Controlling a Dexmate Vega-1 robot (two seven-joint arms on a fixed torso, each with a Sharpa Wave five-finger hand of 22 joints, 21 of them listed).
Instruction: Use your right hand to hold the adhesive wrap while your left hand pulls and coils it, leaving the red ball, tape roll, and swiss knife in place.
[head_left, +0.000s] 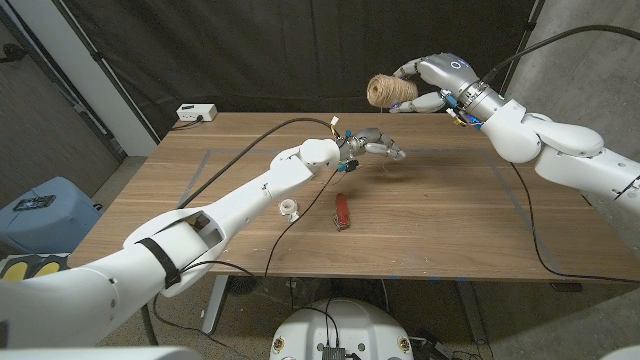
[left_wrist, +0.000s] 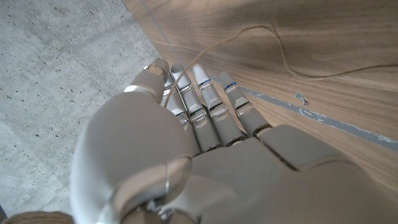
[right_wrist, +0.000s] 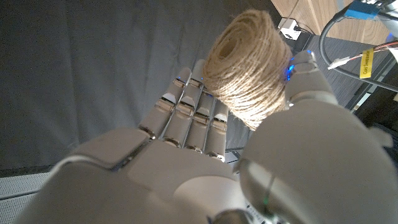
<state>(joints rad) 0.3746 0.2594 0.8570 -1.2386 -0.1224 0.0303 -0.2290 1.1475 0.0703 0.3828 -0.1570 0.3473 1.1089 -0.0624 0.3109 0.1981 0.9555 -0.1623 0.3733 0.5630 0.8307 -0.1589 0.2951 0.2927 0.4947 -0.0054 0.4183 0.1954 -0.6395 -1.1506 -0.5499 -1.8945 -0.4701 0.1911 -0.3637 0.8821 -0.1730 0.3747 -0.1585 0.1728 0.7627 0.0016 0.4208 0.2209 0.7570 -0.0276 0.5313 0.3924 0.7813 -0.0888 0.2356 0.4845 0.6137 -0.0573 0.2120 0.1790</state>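
Both white robot arms run off the head view's left and right edges. The left hand (head_left: 378, 146) hides whatever its fingers pinch (thin brown twine strand (left_wrist: 283, 53) too faint there); the small white tape roll (head_left: 290, 209) sits clear of the forearm.

The head view looks down over the table (head_left: 420, 215) from 6 o'clock. Each wrist view sits close behind its own hand; the left one shares the tabletop.
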